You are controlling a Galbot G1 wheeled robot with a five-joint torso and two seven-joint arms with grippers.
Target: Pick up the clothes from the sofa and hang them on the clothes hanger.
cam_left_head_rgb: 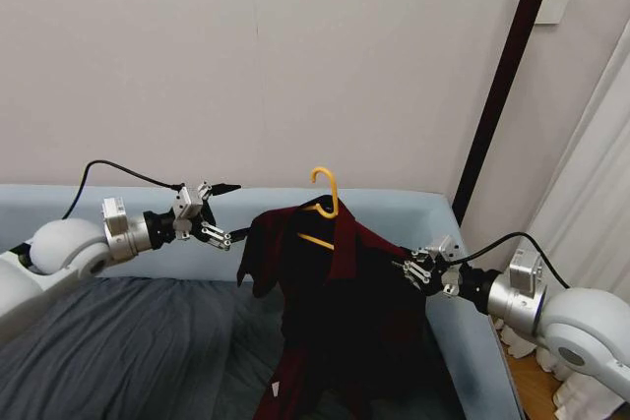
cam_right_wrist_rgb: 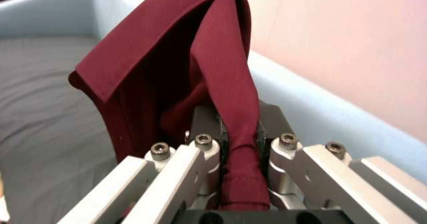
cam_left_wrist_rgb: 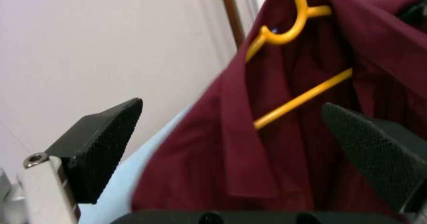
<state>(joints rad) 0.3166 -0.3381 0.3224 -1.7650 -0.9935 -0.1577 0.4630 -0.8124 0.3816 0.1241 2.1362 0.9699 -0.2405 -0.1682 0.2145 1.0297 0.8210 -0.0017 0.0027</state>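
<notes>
Maroon cloth, one fold: pinched between the closed fingers (cam_right_wrist_rgb: 203,124) of the right gripper (cam_left_head_rgb: 406,270), which grips the shirt (cam_left_head_rgb: 335,312) at the shoulder on the robot's right side.

Black ribbed pads: fingers (cam_left_wrist_rgb: 100,144) of the left gripper (cam_left_head_rgb: 232,211), spread wide and holding nothing, tips just beside the shirt's other shoulder, apart from it as far as can be judged.

Shirt: dark red, collared, lifted clear of the seat, its lower part hanging down in front of the cushion.

Hanger (cam_left_head_rgb: 328,206): yellow, inside the collar opening, one arm showing across the chest, hook standing free above the collar and caught on nothing.

Sofa (cam_left_head_rgb: 49,204): pale blue back and arm, grey seat cushion below both arms.

Pole (cam_left_head_rgb: 497,95): dark, slanted, against the wall past the sofa's right end.

Status, by judgement: pick-up complete; shirt appears largely seated on the hanger. Outstanding: settling the left shoulder, and hooking the hanger on a rail if that is intended.
</notes>
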